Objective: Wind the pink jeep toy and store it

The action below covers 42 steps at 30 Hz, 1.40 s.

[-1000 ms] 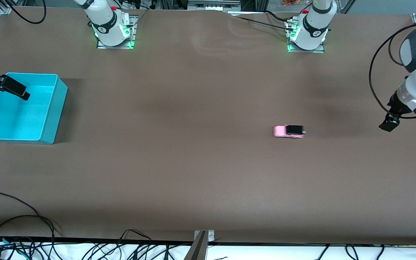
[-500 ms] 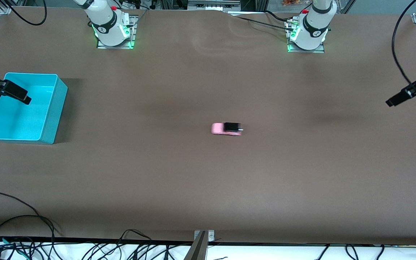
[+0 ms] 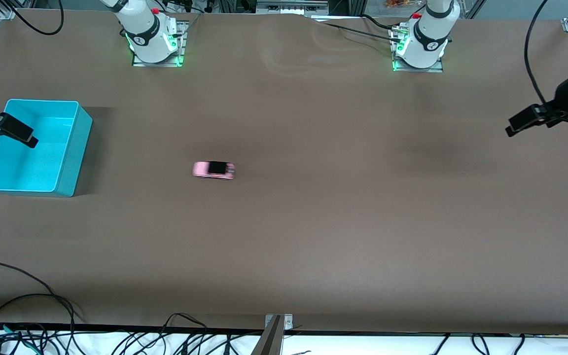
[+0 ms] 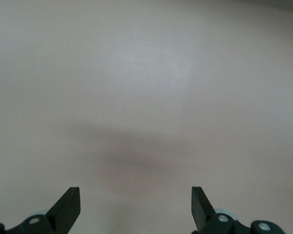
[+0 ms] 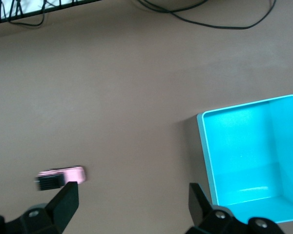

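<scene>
Looking down on a long brown table (image 3: 313, 236), we see the pink jeep toy (image 3: 213, 170) alone on the bare surface, streaked as if rolling, between the middle and the turquoise bin (image 3: 74, 148) at the right arm's end; neither arm touches it; the right gripper (image 3: 15, 130) hangs over the bin, jaws spread and empty; the left gripper (image 3: 523, 123) hovers over the table's left-arm end, also spread and empty; we judge the winding done; storing the jeep in the empty bin remains.
</scene>
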Tool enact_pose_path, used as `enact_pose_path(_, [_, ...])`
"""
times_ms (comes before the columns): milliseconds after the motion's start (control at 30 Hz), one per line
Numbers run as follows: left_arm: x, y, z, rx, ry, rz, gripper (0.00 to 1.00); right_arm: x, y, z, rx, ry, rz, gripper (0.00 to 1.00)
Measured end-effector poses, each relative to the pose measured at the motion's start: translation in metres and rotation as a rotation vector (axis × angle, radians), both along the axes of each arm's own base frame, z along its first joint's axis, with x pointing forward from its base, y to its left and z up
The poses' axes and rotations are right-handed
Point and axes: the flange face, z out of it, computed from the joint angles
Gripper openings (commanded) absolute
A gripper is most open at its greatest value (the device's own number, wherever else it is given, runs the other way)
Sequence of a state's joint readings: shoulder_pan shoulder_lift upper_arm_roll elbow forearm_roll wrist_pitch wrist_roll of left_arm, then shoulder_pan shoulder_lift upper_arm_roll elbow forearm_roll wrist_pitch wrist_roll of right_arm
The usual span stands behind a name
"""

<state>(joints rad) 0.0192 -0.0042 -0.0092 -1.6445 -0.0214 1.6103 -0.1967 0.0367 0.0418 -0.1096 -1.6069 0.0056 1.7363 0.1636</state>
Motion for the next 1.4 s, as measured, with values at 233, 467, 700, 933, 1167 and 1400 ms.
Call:
enact_pose_path(233, [0.006, -0.004, -0.008, -0.004, 0.010, -0.099, 1.00, -0.004, -0.025, 0.001, -0.001, 0.006, -0.043, 1.00])
enact_pose_path(467, [0.013, -0.015, -0.003, -0.004, -0.006, -0.136, 1.00, -0.006, -0.029, 0.000, 0.000, 0.019, -0.050, 1.00])
enact_pose_path(700, [0.014, -0.015, 0.006, -0.004, -0.023, -0.157, 1.00, -0.009, -0.029, 0.004, 0.005, 0.020, -0.050, 1.00])
enact_pose_path(933, [0.014, -0.015, 0.005, -0.004, -0.021, -0.162, 1.00, -0.014, -0.023, 0.004, 0.042, 0.054, -0.048, 1.00])
enact_pose_path(1167, [0.014, -0.015, 0.005, -0.005, -0.026, -0.202, 1.00, -0.018, -0.022, -0.005, 0.050, 0.110, -0.047, 1.00])
enact_pose_path(1400, [0.016, -0.015, 0.004, -0.005, -0.027, -0.223, 1.00, -0.008, -0.020, -0.039, 0.065, 0.183, -0.050, 1.00])
